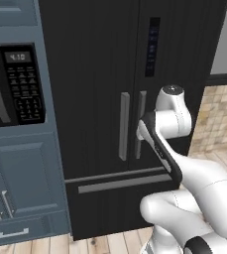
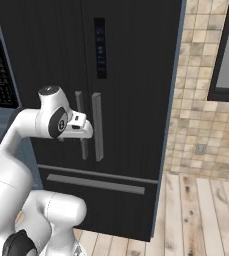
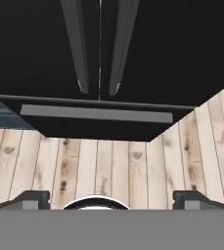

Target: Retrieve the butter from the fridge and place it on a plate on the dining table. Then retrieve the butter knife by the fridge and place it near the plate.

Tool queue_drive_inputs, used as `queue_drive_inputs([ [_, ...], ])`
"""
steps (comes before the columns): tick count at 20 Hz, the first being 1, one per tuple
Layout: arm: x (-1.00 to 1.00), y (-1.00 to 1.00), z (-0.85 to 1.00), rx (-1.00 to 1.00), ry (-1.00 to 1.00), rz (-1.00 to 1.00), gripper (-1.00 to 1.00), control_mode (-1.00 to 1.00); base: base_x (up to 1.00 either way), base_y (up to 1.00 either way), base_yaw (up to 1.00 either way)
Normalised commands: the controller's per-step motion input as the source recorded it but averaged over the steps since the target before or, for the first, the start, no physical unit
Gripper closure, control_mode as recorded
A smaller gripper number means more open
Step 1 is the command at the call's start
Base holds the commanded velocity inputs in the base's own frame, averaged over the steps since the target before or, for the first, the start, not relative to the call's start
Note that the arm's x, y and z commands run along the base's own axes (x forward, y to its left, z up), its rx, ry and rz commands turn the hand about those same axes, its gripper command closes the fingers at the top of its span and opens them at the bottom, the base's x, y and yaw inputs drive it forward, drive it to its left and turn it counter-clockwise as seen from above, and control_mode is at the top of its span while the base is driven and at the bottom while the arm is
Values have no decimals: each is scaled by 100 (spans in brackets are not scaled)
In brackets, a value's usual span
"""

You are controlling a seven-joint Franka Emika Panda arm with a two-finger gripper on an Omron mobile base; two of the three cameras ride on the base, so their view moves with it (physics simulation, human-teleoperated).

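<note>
Your gripper [image 3: 108, 197] hangs wide and empty, pointing floorward before the tall black French-door fridge [image 1: 100, 74], whose doors are shut; unless re-aimed, it could miss the two long grey vertical handles [image 1: 124, 126]. Catching both would jam the pull.

- You see a black fridge [image 1: 95, 74] with grey handles [image 1: 124, 126].
- Your cabinet [image 1: 21, 188] is blue.
- Your floor [image 3: 108, 168] is pale knotted wood planks.
- Your wall [image 2: 206, 125] is beige tile.

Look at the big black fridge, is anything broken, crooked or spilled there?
Nothing stands out. The tall black French-door fridge is shut, its two long grey handles hang straight, and the wooden plank floor below looks clean.
</note>
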Motion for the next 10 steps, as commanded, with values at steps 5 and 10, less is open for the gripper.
queue_drive_inputs([
  [5, 55, -54, -38, 23, -8, 12, -100, -100, 0, 0, 0],
  [10, 68, -38, -36, 28, -9, 25, -100, -100, 0, 0, 0],
])
